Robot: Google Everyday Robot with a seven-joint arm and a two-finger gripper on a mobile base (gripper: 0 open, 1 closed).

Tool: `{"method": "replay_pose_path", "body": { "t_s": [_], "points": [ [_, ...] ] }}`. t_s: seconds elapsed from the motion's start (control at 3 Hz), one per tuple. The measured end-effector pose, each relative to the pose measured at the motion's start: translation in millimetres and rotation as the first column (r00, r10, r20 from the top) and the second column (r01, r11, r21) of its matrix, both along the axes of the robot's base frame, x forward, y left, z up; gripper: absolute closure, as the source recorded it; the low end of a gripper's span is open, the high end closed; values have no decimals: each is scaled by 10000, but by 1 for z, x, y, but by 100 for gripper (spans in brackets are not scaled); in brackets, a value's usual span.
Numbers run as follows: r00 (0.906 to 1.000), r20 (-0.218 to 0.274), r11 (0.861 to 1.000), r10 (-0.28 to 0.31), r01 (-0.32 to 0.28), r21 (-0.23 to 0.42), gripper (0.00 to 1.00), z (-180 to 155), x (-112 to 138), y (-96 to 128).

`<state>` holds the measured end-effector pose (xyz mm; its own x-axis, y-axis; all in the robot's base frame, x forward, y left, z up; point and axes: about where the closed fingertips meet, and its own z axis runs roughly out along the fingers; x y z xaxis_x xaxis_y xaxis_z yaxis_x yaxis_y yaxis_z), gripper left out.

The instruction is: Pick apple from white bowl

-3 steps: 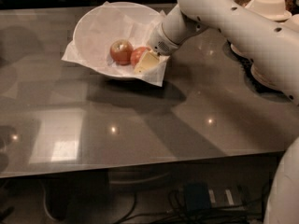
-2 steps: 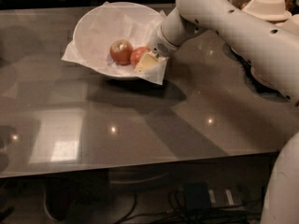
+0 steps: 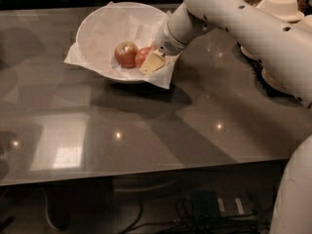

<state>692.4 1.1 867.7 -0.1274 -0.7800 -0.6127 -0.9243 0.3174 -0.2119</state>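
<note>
Inside white bowl (image 3: 90,38), tool (image 3: 151,62) at apple (image 3: 141,55)

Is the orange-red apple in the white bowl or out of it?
In. The apple rests on the paper inside the white bowl, beside a darker apple; the pincer is down in the bowl at it.

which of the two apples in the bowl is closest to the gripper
The smooth orange-red apple right beside the gripper in the white bowl; the darker apple with a pale top lies farther left.
</note>
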Motion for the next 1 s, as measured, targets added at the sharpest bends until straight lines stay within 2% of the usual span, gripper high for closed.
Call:
{"method": "replay_pose_path", "body": {
  "t_s": [0.33,0.67,1.0],
  "points": [
    [9989,318,9992,347,-341,-197,100,22,1,0],
    [9948,586,9953,837,-806,-533,100,50,1,-4],
    [9852,610,9843,1600,-1546,-854,100,84,-4,-7]
  ]
}}
